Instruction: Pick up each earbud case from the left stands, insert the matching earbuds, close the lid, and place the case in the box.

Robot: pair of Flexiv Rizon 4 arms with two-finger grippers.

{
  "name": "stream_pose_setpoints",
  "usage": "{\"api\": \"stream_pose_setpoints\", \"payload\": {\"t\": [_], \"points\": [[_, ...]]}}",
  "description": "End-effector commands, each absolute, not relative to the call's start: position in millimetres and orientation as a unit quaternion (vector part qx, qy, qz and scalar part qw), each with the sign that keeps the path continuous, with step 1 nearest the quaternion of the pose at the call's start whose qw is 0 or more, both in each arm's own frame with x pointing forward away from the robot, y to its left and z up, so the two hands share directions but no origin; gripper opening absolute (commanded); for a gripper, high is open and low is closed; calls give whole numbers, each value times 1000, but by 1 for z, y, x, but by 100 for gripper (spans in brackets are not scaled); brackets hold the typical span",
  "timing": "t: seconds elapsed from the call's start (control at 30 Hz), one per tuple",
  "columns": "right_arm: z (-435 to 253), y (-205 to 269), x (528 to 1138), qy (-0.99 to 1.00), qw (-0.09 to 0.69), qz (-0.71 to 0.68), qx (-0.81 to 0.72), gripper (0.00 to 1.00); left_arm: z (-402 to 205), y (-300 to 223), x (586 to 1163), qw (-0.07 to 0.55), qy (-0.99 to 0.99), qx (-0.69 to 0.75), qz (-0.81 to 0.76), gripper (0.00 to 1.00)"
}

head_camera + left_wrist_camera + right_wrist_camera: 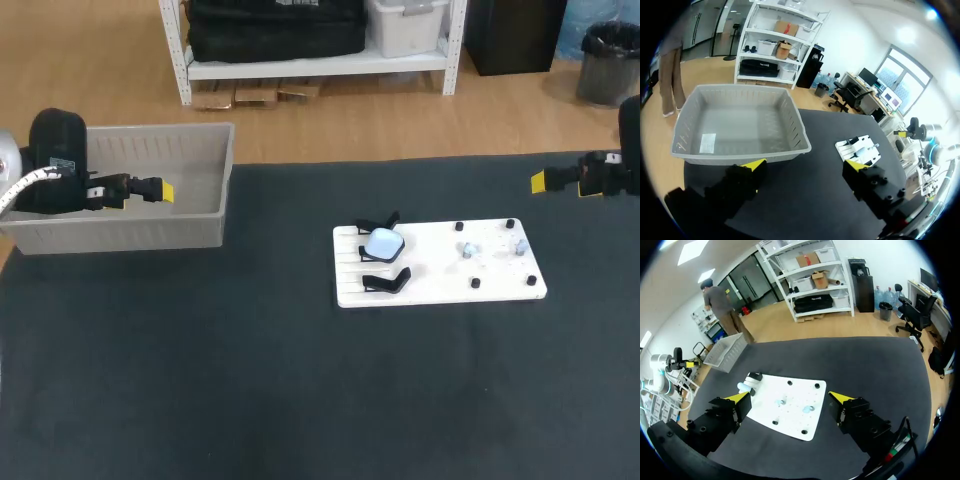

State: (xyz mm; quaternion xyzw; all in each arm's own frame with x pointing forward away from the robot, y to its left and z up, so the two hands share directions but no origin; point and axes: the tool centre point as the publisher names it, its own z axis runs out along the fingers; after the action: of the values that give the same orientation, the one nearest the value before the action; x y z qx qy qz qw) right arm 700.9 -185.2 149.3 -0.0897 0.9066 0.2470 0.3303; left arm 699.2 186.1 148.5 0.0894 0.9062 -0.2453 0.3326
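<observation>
- Left gripper (805,165): fingers spread wide, holding nothing. The box (735,100) sits just ahead of it.
- Right gripper (790,397): likewise wide open and empty. The white board (790,417) lies ahead of it, between its fingers.
- Case (744,386): pale blue, lid shut, at the board's far end by a black stand (755,376), well apart from both grippers.
- Earbuds (807,410): two, on the board, just ahead of the right gripper.
</observation>
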Motion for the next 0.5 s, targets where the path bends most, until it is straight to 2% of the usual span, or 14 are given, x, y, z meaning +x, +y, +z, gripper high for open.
{"api": "stream_pose_setpoints", "payload": {"t": [0.03, 0.5], "points": [[150, -186, 701, 907, 330, 247, -90, 100, 150, 185, 700, 330, 908, 88, -242, 100], [150, -186, 701, 907, 330, 247, -90, 100, 151, 182, 702, 332, 907, 99, -241, 100]]}}
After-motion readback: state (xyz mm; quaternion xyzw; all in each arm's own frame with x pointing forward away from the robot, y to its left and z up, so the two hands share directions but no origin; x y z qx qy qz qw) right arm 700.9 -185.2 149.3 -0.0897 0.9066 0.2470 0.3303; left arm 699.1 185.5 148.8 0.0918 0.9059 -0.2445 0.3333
